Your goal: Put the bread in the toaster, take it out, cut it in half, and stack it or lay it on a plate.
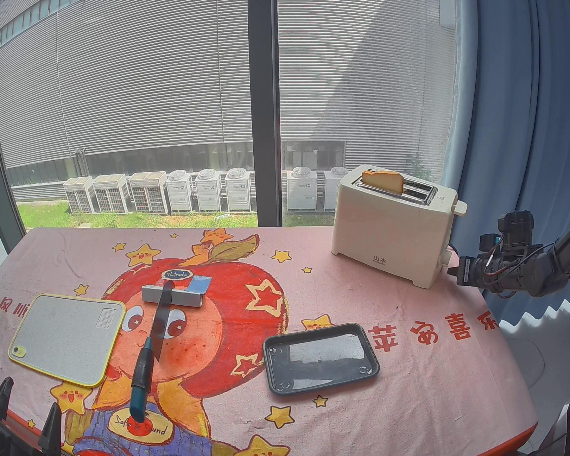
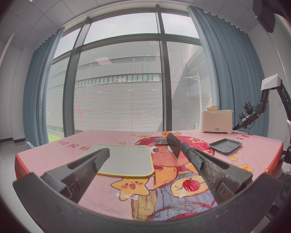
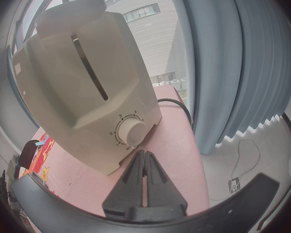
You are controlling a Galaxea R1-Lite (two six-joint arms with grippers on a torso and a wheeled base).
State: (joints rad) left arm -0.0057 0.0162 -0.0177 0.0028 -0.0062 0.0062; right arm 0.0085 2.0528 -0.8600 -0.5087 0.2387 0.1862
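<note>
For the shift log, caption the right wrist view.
Shut right gripper near the dial of the toaster, over the pink tablecloth.

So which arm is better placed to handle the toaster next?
Right, likely: the right jaws, shut, are beside the toaster, near its dial; the left jaws, open, are far off by the cutting board.

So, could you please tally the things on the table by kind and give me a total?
toaster: 1
bread slice, in the toaster's slot: 1
cutting board: 1
knife: 1
knife rest: 1
dark plate: 1
Total: 6
</note>
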